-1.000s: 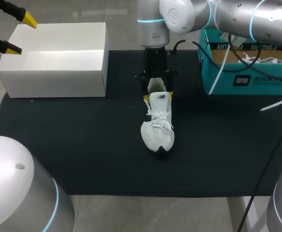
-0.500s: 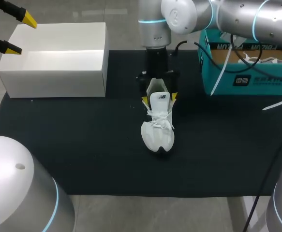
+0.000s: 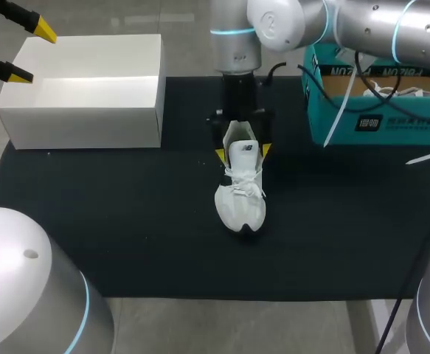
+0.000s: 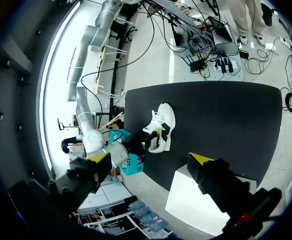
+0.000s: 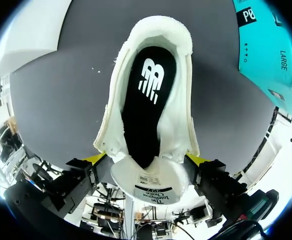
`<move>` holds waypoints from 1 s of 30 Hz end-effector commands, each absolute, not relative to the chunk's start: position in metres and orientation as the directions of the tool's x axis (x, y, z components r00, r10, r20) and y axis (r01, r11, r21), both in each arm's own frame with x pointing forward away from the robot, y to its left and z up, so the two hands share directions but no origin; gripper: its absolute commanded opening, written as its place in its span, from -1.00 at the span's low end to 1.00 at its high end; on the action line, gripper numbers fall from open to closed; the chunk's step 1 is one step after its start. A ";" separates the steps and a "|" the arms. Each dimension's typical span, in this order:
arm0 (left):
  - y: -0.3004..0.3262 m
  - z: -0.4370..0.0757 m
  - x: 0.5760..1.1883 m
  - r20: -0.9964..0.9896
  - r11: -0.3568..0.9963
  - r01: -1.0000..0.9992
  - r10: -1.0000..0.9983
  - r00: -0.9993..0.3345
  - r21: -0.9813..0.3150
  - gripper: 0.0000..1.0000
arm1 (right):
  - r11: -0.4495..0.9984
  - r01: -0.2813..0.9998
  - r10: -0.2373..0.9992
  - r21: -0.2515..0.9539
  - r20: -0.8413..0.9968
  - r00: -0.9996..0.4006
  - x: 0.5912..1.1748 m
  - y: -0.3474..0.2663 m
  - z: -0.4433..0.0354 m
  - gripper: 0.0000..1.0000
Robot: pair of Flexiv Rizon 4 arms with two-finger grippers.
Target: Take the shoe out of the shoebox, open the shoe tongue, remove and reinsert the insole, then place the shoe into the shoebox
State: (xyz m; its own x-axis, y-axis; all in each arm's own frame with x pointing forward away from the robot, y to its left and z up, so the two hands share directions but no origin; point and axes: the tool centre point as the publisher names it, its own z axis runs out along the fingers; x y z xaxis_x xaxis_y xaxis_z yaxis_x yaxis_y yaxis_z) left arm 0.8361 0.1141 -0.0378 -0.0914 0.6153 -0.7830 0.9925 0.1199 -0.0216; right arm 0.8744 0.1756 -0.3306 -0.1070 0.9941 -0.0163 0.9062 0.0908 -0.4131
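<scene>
Shoe (image 3: pixel 240 203) lies mid-table on the mat (image 3: pixel 126 221), tongue (image 5: pixel 151 182) open, insole (image 5: pixel 146 115) showing. Right gripper (image 3: pixel 243 152) straddles it, fingers spread; left gripper (image 3: pixel 35 54), spread too, hovers far left. Next, probably: pinch the insole

The right arm (image 3: pixel 362 26) comes in from the right and bends down in the middle, with the right gripper (image 3: pixel 243 152) pointing down and its 2 fingers spread wide. The left gripper (image 3: pixel 32 53) hangs far off at the left corner, its 2 fingers wide apart too.
</scene>
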 end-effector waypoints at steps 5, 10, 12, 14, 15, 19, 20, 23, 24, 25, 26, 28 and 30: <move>0.114 -0.037 0.838 -0.780 0.117 0.993 0.618 -0.092 -0.024 1.00 | 0.052 0.910 0.998 -0.412 -0.020 -0.066 0.841 0.175 -0.317 1.00; 0.114 -0.037 0.838 -0.780 0.117 0.993 0.618 -0.092 -0.024 1.00 | 0.023 0.911 0.999 -0.412 -0.024 -0.036 0.828 0.176 -0.310 1.00; 0.114 -0.037 0.838 -0.780 0.117 0.993 0.618 -0.092 -0.024 1.00 | 0.010 0.909 0.999 -0.418 -0.026 -0.023 0.823 0.175 -0.309 1.00; 0.114 -0.037 0.838 -0.780 0.117 0.993 0.618 -0.092 -0.024 1.00 | 0.000 0.908 1.000 -0.419 -0.026 -0.012 0.817 0.173 -0.308 1.00; 0.114 -0.037 0.838 -0.780 0.117 0.993 0.618 -0.092 -0.024 1.00 | -0.008 0.908 1.000 -0.419 -0.030 -0.005 0.814 0.173 -0.307 1.00; 0.114 -0.037 0.838 -0.780 0.117 0.993 0.618 -0.092 -0.024 1.00 | -0.028 0.914 0.999 -0.404 -0.035 0.015 0.812 0.169 -0.307 -1.00; 0.114 -0.037 0.838 -0.780 0.117 0.993 0.618 -0.092 -0.024 1.00 | -0.029 0.916 0.999 -0.399 -0.039 0.015 0.813 0.169 -0.306 -1.00; 0.114 -0.037 0.838 -0.780 0.117 0.993 0.618 -0.092 -0.024 1.00 | -0.026 0.923 0.999 -0.383 -0.051 0.007 0.819 0.172 -0.301 -1.00; 0.114 -0.037 0.838 -0.780 0.117 0.993 0.618 -0.092 -0.024 1.00 | -0.027 0.926 0.998 -0.376 -0.055 0.007 0.820 0.173 -0.299 -1.00; 0.114 -0.037 0.838 -0.780 0.117 0.993 0.618 -0.092 -0.024 1.00 | -0.026 0.928 0.998 -0.373 -0.059 0.005 0.821 0.173 -0.299 -1.00; 0.114 -0.037 0.838 -0.780 0.117 0.993 0.618 -0.092 -0.024 1.00 | -0.026 0.928 0.998 -0.371 -0.061 0.004 0.823 0.172 -0.299 -1.00; 0.114 -0.037 0.838 -0.780 0.117 0.993 0.618 -0.092 -0.024 1.00 | -0.026 0.929 0.998 -0.369 -0.062 0.003 0.826 0.171 -0.301 -1.00; 0.114 -0.037 0.838 -0.780 0.117 0.993 0.618 -0.092 -0.024 1.00 | -0.022 0.931 0.998 -0.364 -0.063 -0.001 0.830 0.171 -0.302 -1.00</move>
State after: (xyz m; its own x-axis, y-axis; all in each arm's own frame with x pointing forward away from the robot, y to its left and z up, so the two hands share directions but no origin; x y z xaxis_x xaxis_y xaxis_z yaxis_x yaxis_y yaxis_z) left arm 0.8361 0.1141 -0.0378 -0.0914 0.6153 -0.7830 0.9925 0.1199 -0.0217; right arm 0.8257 0.1702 -0.3014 0.0028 0.9981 -0.0621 0.9320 -0.0251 -0.3617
